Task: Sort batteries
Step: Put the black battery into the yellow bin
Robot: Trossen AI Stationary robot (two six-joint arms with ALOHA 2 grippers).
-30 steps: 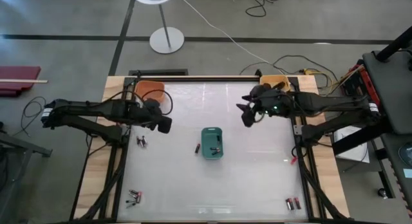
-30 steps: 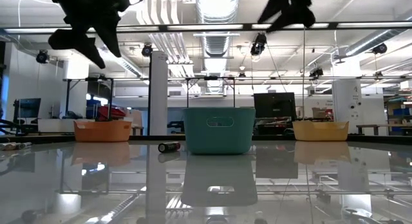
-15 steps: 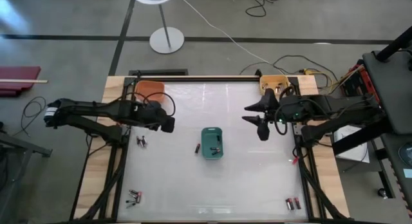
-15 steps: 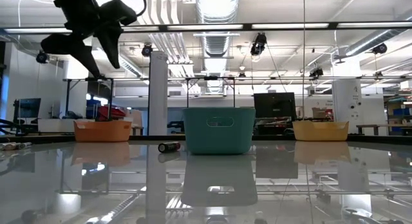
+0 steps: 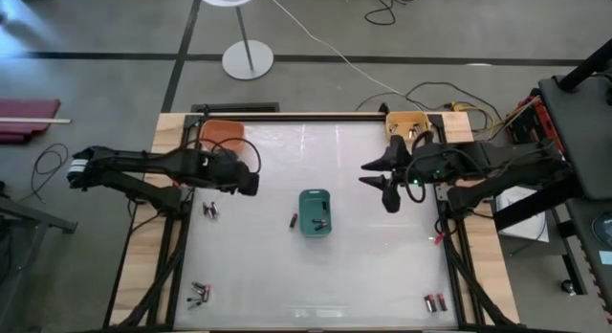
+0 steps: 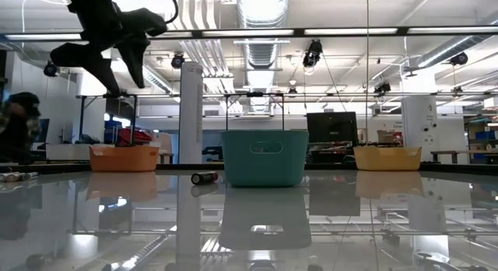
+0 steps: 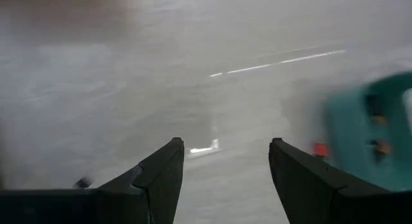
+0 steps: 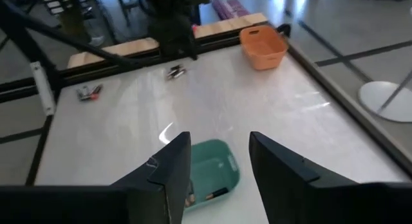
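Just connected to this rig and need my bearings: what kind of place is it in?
Probably an open robotics lab or workshop: exposed ceiling ducts and strip lights, workbenches with monitors behind the table, loose cables on a bare floor.

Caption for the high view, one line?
Both open grippers, left and right, flank the teal bin; batteries lie scattered.

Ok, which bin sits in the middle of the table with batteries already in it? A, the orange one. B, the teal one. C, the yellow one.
B: in the high view the teal bin sits mid-table with small batteries inside, while the orange bin and the yellow bin stand at the table's far corners.
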